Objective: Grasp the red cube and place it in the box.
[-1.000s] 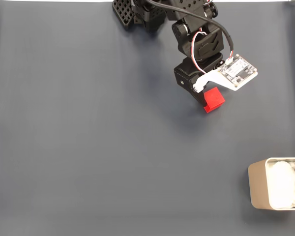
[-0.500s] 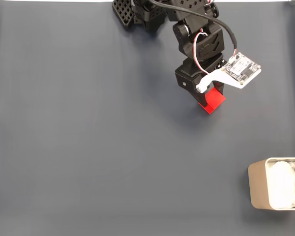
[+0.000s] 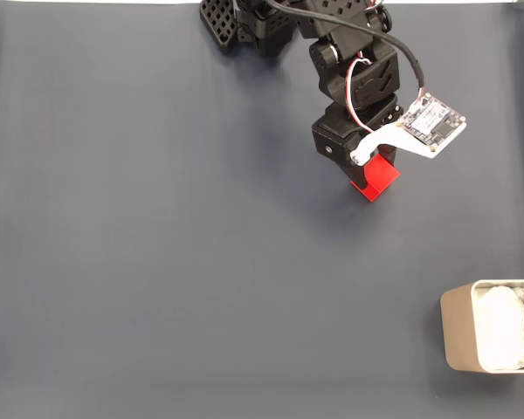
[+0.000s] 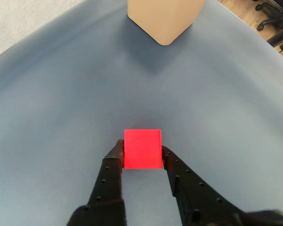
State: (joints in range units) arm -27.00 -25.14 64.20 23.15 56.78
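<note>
Your gripper (image 4: 141,151) is pinching the red cube (image 4: 142,149) between its two black fingertips, one pressed on each side face. In the fixed view the cube (image 3: 375,177) sits just under the arm's wrist. The box (image 3: 458,330) lies well apart from the gripper, toward the lower right corner; in the wrist view it (image 4: 163,19) stands straight ahead

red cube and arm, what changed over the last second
The hand settled a little further over the red cube, hiding more of it in the fixed view; in the wrist view its fingers now sit against both sides of the cube. The cube barely shifted. The box stayed put at the lower right.
</note>
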